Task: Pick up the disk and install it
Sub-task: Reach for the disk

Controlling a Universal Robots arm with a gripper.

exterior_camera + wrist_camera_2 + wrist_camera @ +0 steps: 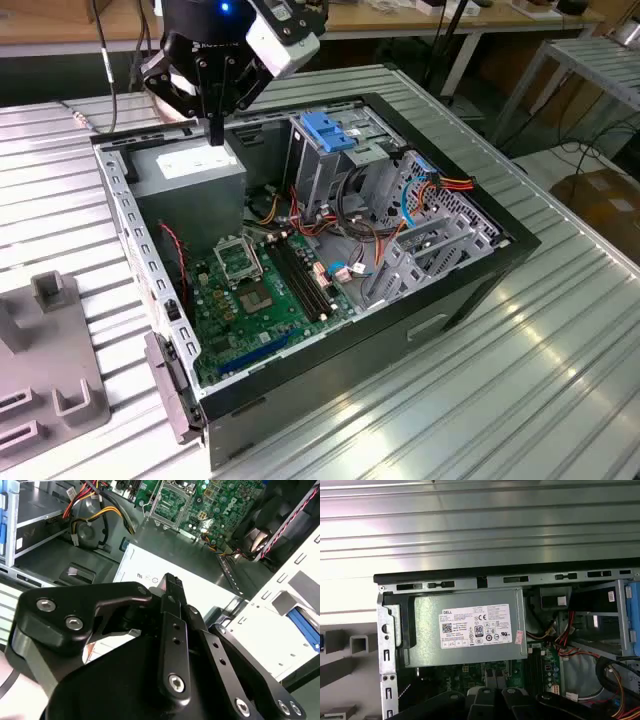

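Gripper [215, 137] upper left in exterior view, over PSU [190, 172] of open PC case [430, 325]; fingers together, empty. Disk pickup & install not yet done.

Green motherboard [255, 290], grey power supply [422, 630] with white label [475, 629], blue latch [325, 130], black tool [215, 132].

Fingers [214, 130] tight together, tips downward.
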